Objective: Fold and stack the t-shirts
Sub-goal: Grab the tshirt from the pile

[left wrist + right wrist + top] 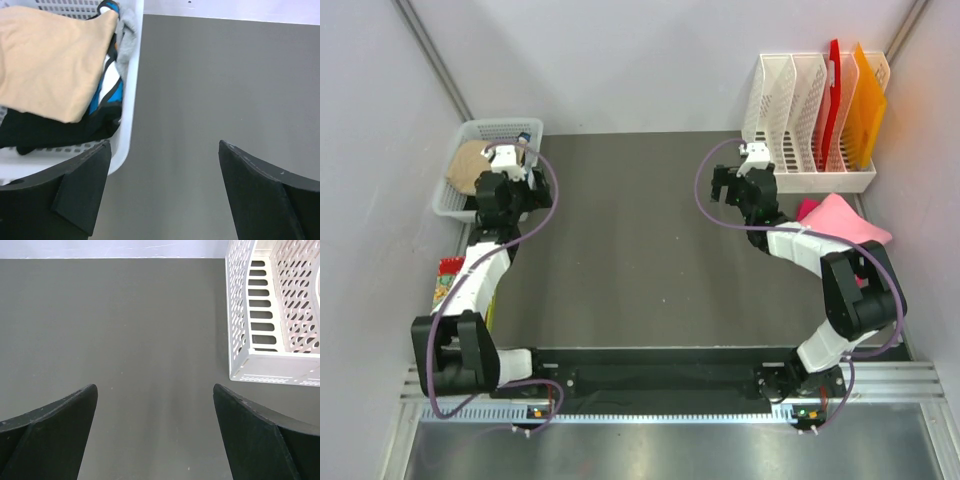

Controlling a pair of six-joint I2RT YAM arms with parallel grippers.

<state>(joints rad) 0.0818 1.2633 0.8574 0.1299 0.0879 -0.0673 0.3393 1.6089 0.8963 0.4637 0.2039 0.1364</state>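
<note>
Tan t-shirt (470, 165) bunched in white basket (498, 125) at far left of dark tabletop (630, 250). Pink t-shirt (842, 220) crumpled at right, just in front of white rack (800, 110) with red sheet (832, 100) and orange sheet (865, 105); my right arm crosses its edge.

Left wrist: I see left claw (165, 150) spread wide, gripping nothing, beside basket rim. Tan shirt sits on dark clothes (45, 130).

Right wrist: right claw (155, 390) wide apart, holding nothing, over tabletop near rack corner.

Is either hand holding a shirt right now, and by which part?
Nothing is held. The left hand and right hand are open and empty; the tan t-shirt lies in the basket.
</note>
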